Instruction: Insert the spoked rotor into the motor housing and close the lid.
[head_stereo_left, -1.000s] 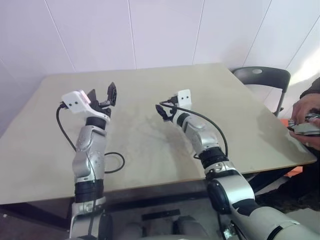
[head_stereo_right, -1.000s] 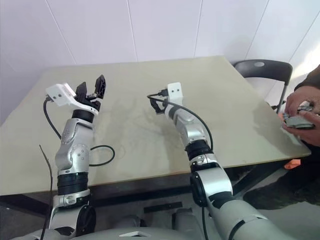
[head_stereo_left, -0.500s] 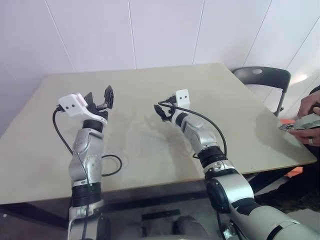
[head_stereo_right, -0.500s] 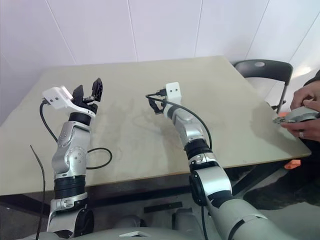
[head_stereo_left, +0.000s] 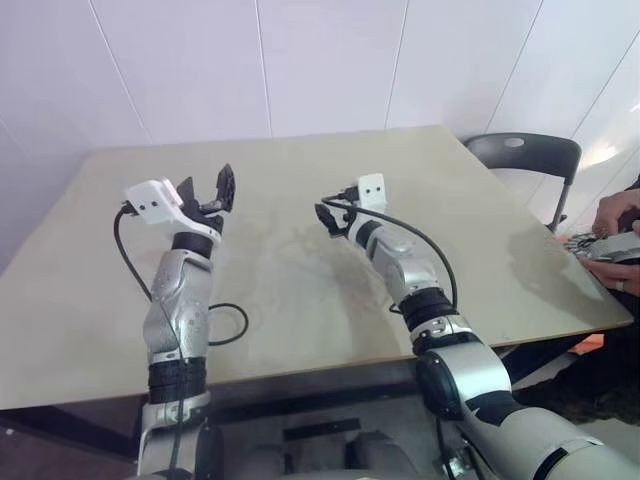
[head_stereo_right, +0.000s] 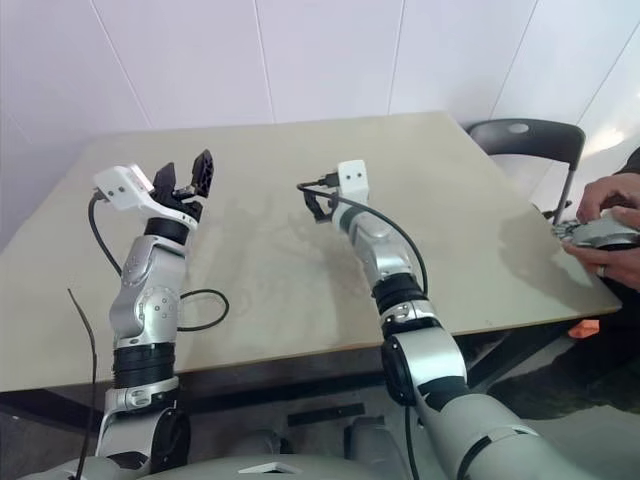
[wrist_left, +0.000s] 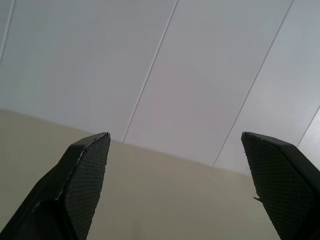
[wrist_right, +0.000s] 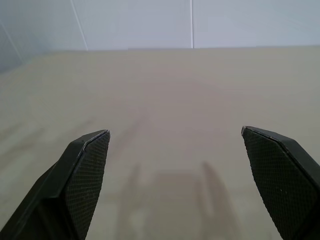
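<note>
I've got both arms up over the bare table (head_stereo_left: 300, 300), left gripper (head_stereo_left: 205, 190) jaws spread wide with nothing in them, right gripper (head_stereo_left: 325, 218) same, person's hands (head_stereo_right: 600, 235) at the table's right edge holding some metal part, maybe the motor housing, hard to tell.

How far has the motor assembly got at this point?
Nothing looks done. Both the left gripper and the right gripper hover open and empty over the table. At its right edge a person's hands hold a metallic part. Rotor insertion and lid closing remain.
</note>
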